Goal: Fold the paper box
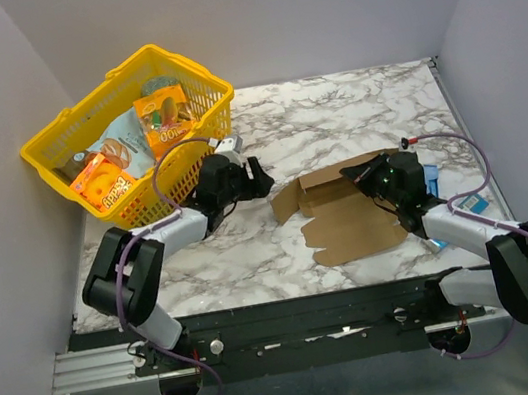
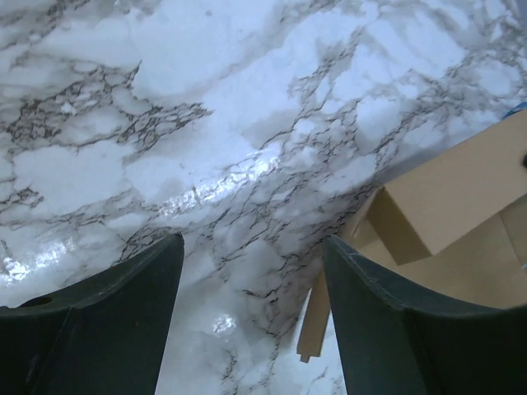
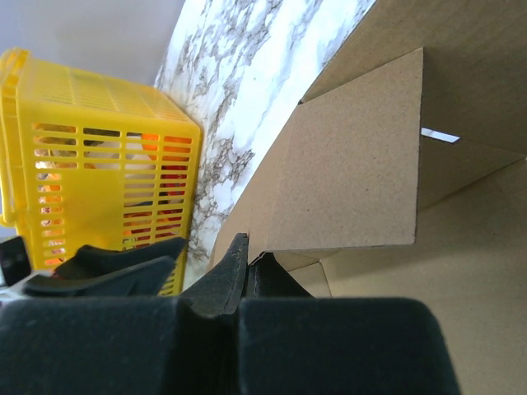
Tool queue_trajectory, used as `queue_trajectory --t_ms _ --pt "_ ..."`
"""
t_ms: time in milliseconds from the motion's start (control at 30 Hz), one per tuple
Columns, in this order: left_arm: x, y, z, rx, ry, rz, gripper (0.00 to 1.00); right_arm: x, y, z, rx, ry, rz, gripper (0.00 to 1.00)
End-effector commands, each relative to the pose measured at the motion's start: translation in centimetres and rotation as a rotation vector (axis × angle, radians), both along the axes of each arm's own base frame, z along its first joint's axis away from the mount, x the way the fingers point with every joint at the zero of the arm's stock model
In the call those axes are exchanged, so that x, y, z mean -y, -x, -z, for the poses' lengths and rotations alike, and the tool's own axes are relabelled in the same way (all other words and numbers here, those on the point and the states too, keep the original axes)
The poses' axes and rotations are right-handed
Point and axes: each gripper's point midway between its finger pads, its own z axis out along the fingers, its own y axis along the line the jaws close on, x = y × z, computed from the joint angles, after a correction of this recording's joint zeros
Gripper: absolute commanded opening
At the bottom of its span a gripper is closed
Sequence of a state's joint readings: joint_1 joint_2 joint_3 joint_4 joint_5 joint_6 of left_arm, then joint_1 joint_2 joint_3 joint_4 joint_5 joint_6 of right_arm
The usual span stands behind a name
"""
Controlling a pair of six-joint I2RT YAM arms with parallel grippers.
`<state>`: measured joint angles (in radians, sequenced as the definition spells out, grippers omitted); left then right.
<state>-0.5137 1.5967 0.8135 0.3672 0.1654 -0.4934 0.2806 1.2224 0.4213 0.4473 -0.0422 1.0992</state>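
The paper box (image 1: 347, 209) is plain brown cardboard, partly folded, lying on the marble table right of centre. My right gripper (image 1: 374, 177) is shut on the edge of one raised flap; in the right wrist view its jaws pinch the flap's lower corner (image 3: 346, 177). My left gripper (image 1: 259, 178) is open and empty, hovering over bare marble just left of the box. In the left wrist view the box (image 2: 449, 206) lies to the right of my right finger (image 2: 387, 321), with a narrow tab beside it.
A yellow basket (image 1: 52, 142) with printed snack packs stands at the back left, also showing in the right wrist view (image 3: 99, 173). A small blue packet (image 1: 469, 201) lies right of the box near the right arm. Grey walls close in three sides.
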Motion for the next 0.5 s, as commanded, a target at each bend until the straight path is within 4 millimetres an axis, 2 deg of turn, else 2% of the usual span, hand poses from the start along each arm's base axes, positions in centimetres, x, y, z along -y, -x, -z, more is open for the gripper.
queue_trajectory --t_ms 0,167,233,367,467 --pt "0.1 -0.4 2.6 -0.073 -0.021 -0.018 0.76 0.7 1.0 2.1 -0.053 0.067 0.007 0.01" --pt "0.0 -0.2 5.5 -0.114 -0.068 -0.001 0.73 0.7 1.0 1.9 -0.049 0.066 0.004 0.00" --pt "0.5 0.0 5.8 -0.104 -0.062 0.018 0.73 0.7 1.0 1.9 -0.049 0.066 0.006 0.00" --pt "1.9 1.5 6.8 -0.089 -0.068 0.101 0.72 0.7 1.0 2.1 -0.053 0.067 0.007 0.00" --pt "3.3 2.5 6.7 -0.066 -0.059 0.158 0.73 0.8 1.0 2.3 -0.058 0.067 0.009 0.00"
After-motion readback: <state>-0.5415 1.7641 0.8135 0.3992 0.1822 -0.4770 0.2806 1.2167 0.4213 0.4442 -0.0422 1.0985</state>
